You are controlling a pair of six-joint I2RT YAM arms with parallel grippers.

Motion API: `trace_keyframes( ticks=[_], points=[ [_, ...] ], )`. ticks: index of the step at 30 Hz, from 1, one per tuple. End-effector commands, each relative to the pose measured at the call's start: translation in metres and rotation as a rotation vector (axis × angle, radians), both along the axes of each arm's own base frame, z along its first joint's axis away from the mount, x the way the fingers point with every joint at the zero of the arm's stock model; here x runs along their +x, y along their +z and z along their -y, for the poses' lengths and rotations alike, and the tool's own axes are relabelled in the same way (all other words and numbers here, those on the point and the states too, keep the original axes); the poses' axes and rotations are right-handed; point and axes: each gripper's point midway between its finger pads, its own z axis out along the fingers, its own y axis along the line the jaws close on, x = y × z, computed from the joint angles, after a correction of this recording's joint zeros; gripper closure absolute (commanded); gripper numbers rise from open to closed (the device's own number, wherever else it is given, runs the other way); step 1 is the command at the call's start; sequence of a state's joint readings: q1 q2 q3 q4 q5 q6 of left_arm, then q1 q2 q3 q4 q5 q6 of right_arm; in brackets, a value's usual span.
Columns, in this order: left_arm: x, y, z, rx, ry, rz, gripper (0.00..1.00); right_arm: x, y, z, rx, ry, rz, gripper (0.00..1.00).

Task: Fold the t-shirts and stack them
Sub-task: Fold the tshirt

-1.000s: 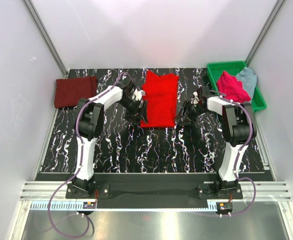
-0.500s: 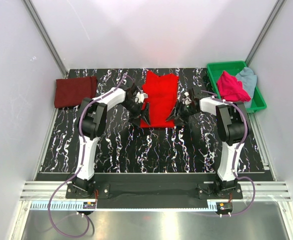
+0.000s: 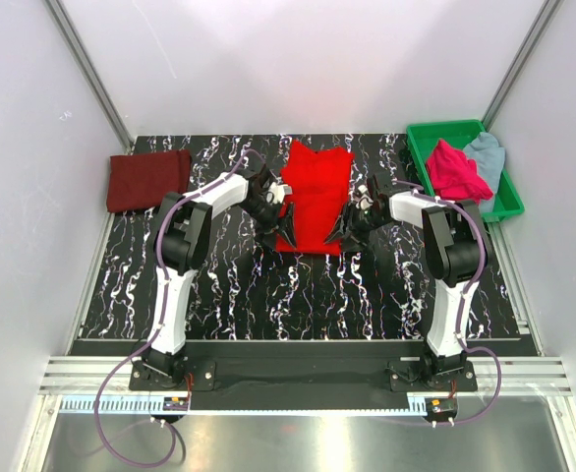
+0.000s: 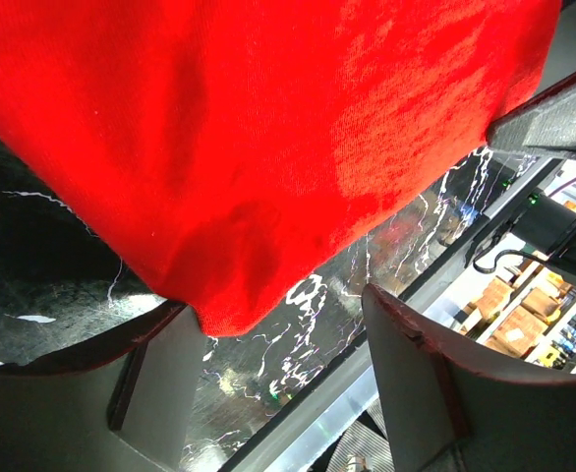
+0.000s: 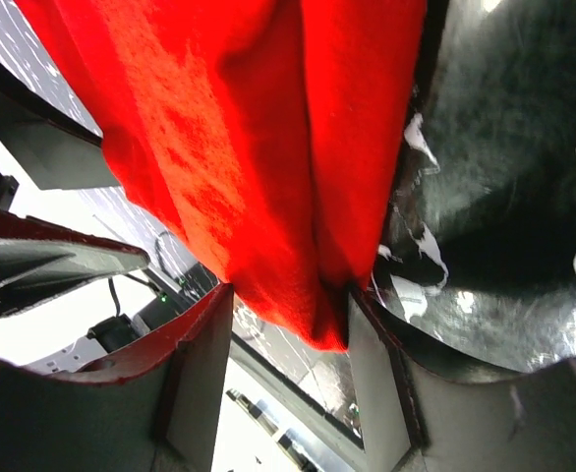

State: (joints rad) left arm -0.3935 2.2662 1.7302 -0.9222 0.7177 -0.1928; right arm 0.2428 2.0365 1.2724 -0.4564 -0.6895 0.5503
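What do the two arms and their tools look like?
The left arm and right arm have white links and black joints. A purple cable runs along each. The left tool and right tool are dark, with grey fingers edged dark red.

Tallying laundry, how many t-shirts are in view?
4: red t-shirt at centre, maroon t-shirt folded far left, pink t-shirt and grey-blue t-shirt in the green tray. Others may hide beneath.

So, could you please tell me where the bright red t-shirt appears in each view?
Top external: the bright red t-shirt lies flat at the centre.
Left wrist: it fills the top, a corner dipping between the jaws.
Right wrist: it fills the upper left, its fold between the jaws.
Shared landmark: the black marbled table.
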Motion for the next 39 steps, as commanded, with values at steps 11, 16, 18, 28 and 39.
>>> trace_keyframes(
  ticks=[11,16,18,28,39],
  points=[
    [-0.002,-0.002,0.001,0.006,-0.01,0.014,0.42,-0.015,0.019,0.029,-0.053,-0.028,0.002,0.46],
    [-0.008,0.0,0.004,-0.012,-0.022,0.006,0.54,-0.025,0.006,0.03,-0.049,-0.05,-0.044,0.47],
    [-0.013,-0.001,0.006,-0.016,-0.03,-0.003,0.56,-0.026,0.001,0.03,-0.051,-0.051,-0.045,0.47],
    [-0.022,0.003,0.007,-0.02,-0.045,-0.012,0.6,-0.012,0.004,0.027,-0.032,-0.065,-0.009,0.49],
    [-0.02,0.002,0.005,-0.006,-0.048,-0.002,0.6,0.005,0.008,0.036,-0.02,-0.128,0.015,0.5]
  ],
)
